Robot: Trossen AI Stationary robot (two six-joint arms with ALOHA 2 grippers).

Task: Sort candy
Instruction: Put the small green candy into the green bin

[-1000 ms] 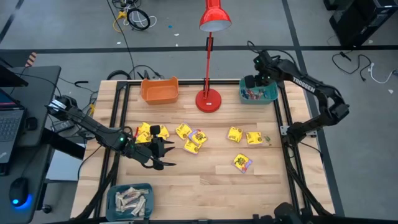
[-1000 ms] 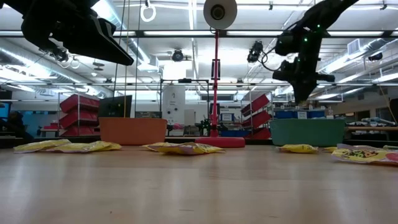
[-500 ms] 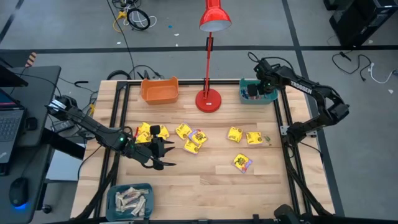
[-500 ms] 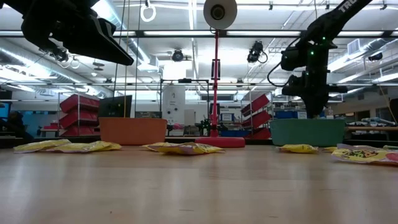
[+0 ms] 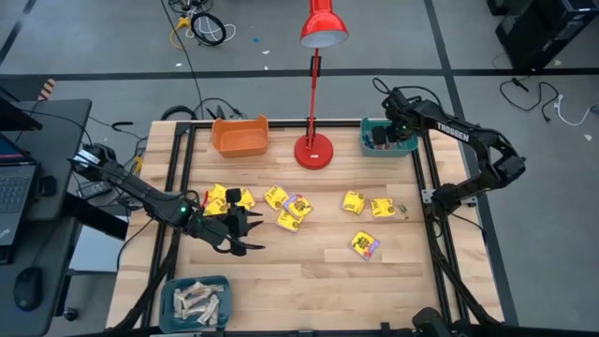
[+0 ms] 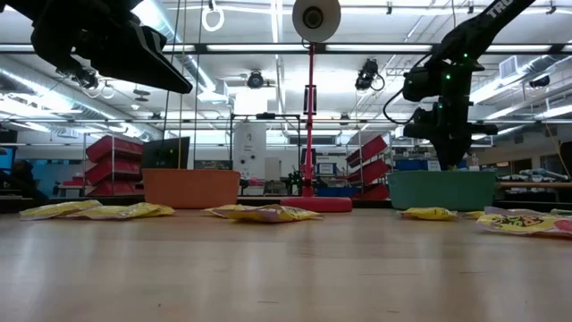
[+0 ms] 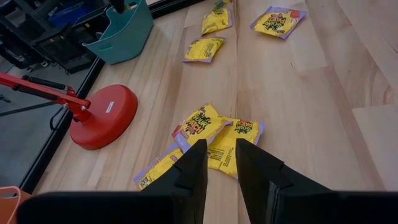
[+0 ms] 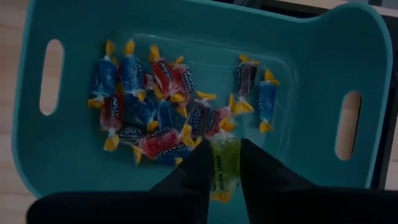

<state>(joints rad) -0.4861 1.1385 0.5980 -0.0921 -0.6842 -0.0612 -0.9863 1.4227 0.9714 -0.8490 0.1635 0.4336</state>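
At the counter's [image 5: 309,271] near left corner a teal bin [image 5: 195,301] is holding pale beige wrapped bars [image 5: 198,300]. A little farther in, the left end effector [image 5: 245,234] is hovering over the left half of the counter, its fingers standing slightly apart with nothing between them, just beside a cluster of yellow square packets with dark print [image 5: 227,198]. More yellow packets are lying across the middle: a purple-edged overlapping group [image 7: 211,134], a pair toward the right edge [image 5: 367,205], and a single one nearer the front [image 5: 364,244]. Along the far edge, an orange bin [image 5: 240,136] is sitting at the left, a red desk lamp [image 5: 314,150] in the middle, and a second teal bin [image 8: 186,25] at the far right corner. The right end effector [image 8: 221,171] is hanging over this bin, its fingers parted on either side of a green twist-wrapped candy [image 8: 224,167]; whether they are pinching it I cannot tell. Beneath it, red, blue and dark twist-wrapped pieces with yellow ends [image 8: 155,106] are lying in the bin.
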